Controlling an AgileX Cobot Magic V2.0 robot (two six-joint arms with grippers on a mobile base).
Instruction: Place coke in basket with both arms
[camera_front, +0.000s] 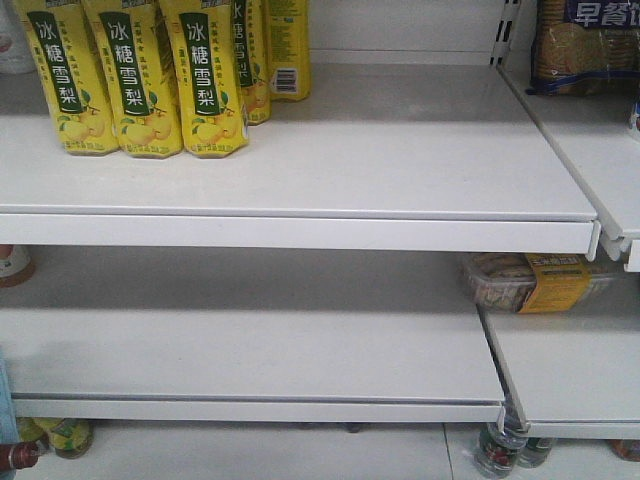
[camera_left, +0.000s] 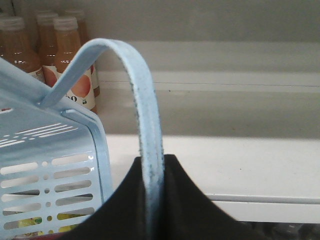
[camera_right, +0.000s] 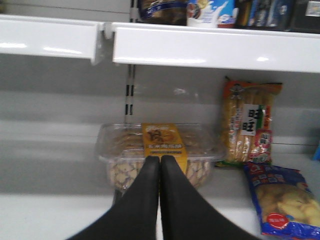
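Observation:
My left gripper (camera_left: 152, 167) is shut on the loop handle (camera_left: 142, 100) of the light blue basket (camera_left: 45, 170), which hangs at the left of the left wrist view with its slotted side showing. Yellow items show through the slots low down. My right gripper (camera_right: 160, 161) is shut with nothing between its black fingers, pointing at a clear tub of biscuits (camera_right: 155, 150) on a shelf. The coke is in view at the lower left edge of the front view. Neither arm shows in the front view.
White shelves (camera_front: 300, 215) fill the front view, with yellow pear-drink bottles (camera_front: 140, 80) at the top left and a biscuit tub (camera_front: 530, 282) at the right. Orange juice bottles (camera_left: 50, 50) stand behind the basket. Snack bags (camera_right: 250, 125) (camera_right: 280, 200) lie right of the right gripper.

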